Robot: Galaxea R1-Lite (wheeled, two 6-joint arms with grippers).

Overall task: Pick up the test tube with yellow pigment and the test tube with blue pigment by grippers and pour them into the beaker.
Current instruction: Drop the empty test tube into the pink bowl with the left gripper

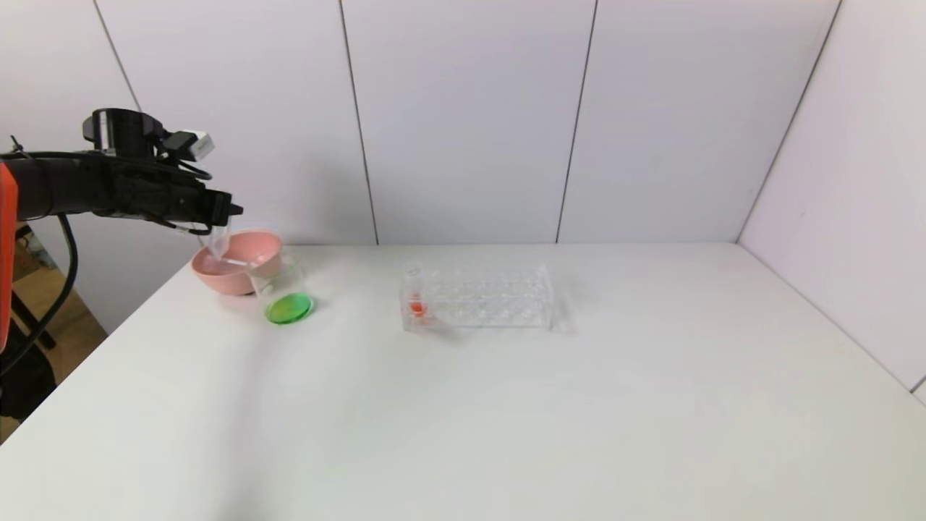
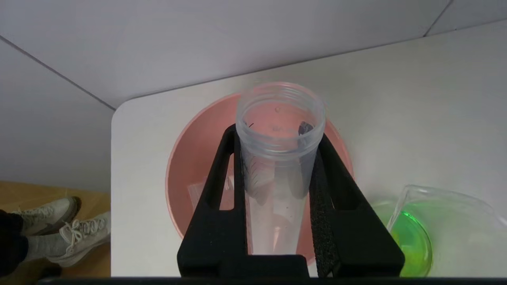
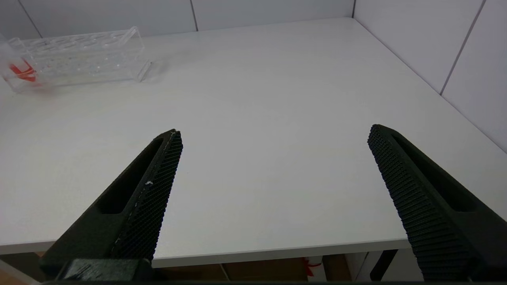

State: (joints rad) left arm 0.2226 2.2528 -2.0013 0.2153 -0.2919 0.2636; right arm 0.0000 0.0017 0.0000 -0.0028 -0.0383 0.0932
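Note:
My left gripper [image 1: 224,215] is at the far left, above the pink bowl [image 1: 217,278]. In the left wrist view my left gripper [image 2: 277,136] is shut on a clear test tube [image 2: 279,114] that looks empty, its open mouth pointing up over the bowl [image 2: 190,158]. The tube [image 1: 219,242] hangs tilted under the jaws. No yellow or blue liquid shows in any tube. The beaker [image 1: 283,289] stands beside the bowl, tilted looking, with green liquid in its bottom [image 2: 416,237]. My right gripper [image 3: 275,134] is open and empty over the table's near edge, out of the head view.
A clear tube rack [image 1: 492,297] stands mid-table with one red-bottomed tube [image 1: 416,300] at its left end; it also shows in the right wrist view [image 3: 79,55]. Another clear tube seems to lie in the bowl [image 2: 198,190]. White walls close the back and right.

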